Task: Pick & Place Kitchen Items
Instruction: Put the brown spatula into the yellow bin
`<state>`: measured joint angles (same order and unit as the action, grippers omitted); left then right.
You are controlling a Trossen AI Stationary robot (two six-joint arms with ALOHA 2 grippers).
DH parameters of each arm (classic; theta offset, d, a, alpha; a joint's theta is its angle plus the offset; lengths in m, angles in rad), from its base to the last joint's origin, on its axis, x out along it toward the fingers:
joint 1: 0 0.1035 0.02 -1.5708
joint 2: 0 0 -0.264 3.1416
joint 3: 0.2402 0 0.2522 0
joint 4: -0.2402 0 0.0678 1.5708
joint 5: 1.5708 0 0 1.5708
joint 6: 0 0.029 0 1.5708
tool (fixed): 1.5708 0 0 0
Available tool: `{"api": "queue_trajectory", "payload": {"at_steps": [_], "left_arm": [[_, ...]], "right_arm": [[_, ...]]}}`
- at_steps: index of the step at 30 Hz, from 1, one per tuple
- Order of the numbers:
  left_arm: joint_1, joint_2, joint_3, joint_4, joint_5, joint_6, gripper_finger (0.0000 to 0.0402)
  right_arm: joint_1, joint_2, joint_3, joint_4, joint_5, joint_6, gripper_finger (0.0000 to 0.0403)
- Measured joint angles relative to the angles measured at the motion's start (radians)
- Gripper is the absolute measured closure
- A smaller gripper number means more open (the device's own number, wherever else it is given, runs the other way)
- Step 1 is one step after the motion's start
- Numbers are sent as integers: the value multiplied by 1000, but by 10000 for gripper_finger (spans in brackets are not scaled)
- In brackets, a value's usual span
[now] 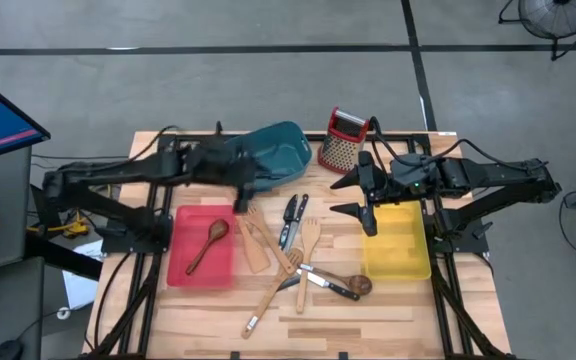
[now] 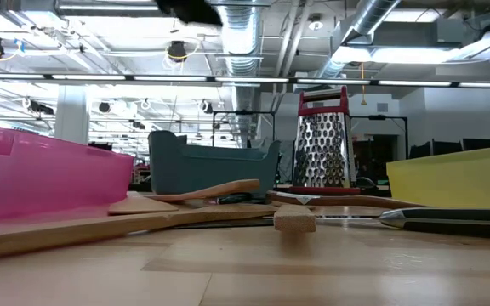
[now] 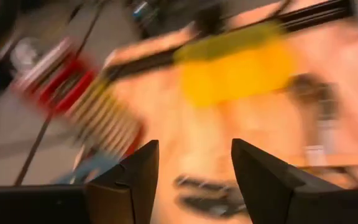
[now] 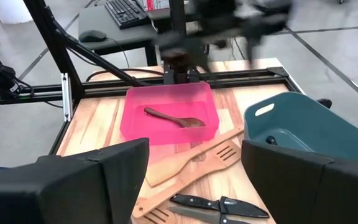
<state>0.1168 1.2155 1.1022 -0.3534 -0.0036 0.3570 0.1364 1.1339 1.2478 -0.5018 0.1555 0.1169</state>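
Note:
Several utensils lie in a heap on the table's middle: pale wooden spatulas [image 1: 255, 243], a slotted wooden turner [image 1: 310, 236], black-handled knives [image 1: 290, 220] and another knife [image 1: 330, 284]. They also show in the right wrist view, the spatulas [image 4: 194, 158] and the knives [image 4: 219, 206]. A dark wooden spoon [image 1: 208, 243] lies in the red bin [image 1: 178, 270]. My left gripper [image 1: 241, 200] is open and empty, above the red bin's far right corner beside the teal bin [image 1: 278, 150]. My right gripper [image 1: 351, 196] is open and empty, above the table between the heap and the yellow bin [image 1: 398, 268].
A red-topped metal box grater [image 1: 344, 140] stands at the far edge, right of the teal bin. The wooden tabletop near the front edge [image 1: 298, 335] is bare. A black frame runs along the table's sides. In the low view the utensils [image 2: 185, 197] lie between the bins.

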Motion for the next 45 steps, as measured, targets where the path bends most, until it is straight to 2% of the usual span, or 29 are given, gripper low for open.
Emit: {"api": "queue_trajectory", "payload": {"at_steps": [4,8,15,23,38,45], "left_arm": [[-114,-14,-48,3,11,28,216],[-152,39,-127,30,6,28,206],[-149,168,-221,124,48,39,175],[-145,362,-236,183,107,127,155],[-137,523,-234,200,134,136,160],[-117,548,-234,206,133,135,186]], "right_arm": [[2,0,0,0,0,3,137],[17,0,0,0,0,15,137],[76,0,0,-3,-1,16,137],[115,0,0,-12,-1,16,137],[119,0,0,-19,0,16,137],[119,0,0,-19,1,16,137]]}}
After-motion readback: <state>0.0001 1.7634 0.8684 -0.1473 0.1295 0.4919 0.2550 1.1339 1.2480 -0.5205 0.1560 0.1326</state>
